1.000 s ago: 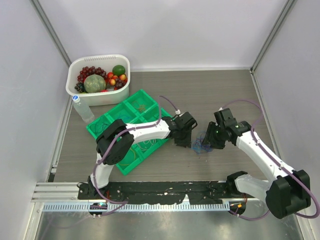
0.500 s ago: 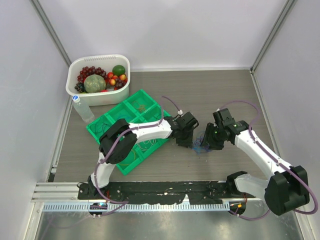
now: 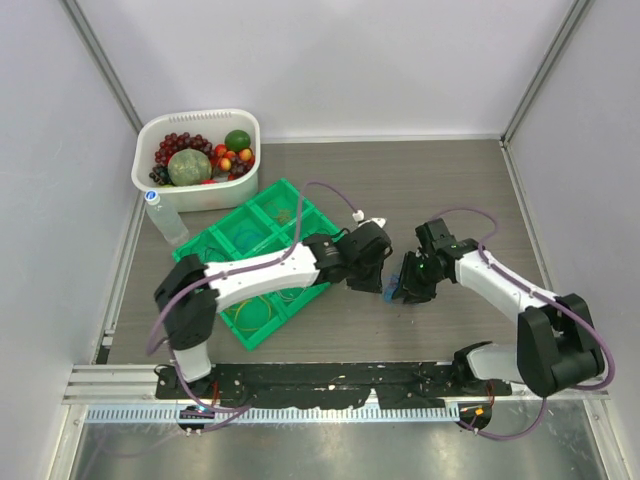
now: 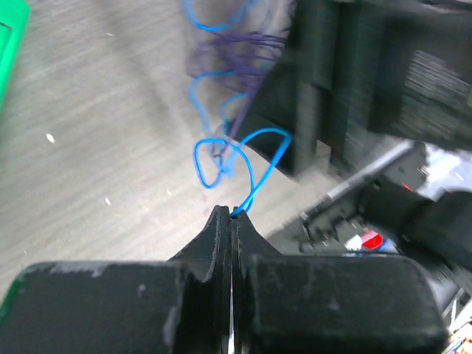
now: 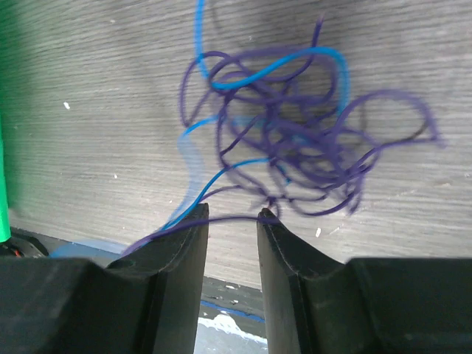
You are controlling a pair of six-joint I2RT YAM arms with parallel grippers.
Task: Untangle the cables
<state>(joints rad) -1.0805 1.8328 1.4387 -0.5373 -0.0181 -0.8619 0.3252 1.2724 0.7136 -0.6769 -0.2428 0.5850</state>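
Note:
A tangle of purple cable (image 5: 310,147) and blue cable (image 5: 258,74) lies on the wooden table; in the top view the tangle (image 3: 392,293) sits between the two grippers. My left gripper (image 4: 232,214) is shut on a strand of the blue cable (image 4: 254,166), whose loops run up into the purple tangle (image 4: 228,55). My right gripper (image 5: 232,214) is open just in front of the tangle, with one purple strand lying across its fingertips (image 5: 193,221). In the top view the left gripper (image 3: 381,284) and the right gripper (image 3: 402,288) almost touch.
A green compartment tray (image 3: 228,218) to the left holds more thin wire loops, one of them yellow (image 3: 255,310). A white tub of fruit (image 3: 197,160) and a water bottle (image 3: 165,220) stand at the back left. The right gripper's black body (image 4: 354,74) fills the right part of the left wrist view.
Both grippers have closed further at the tangle: the left one moved up, the right one moved left. The left arm's elbow has swung out to the left.

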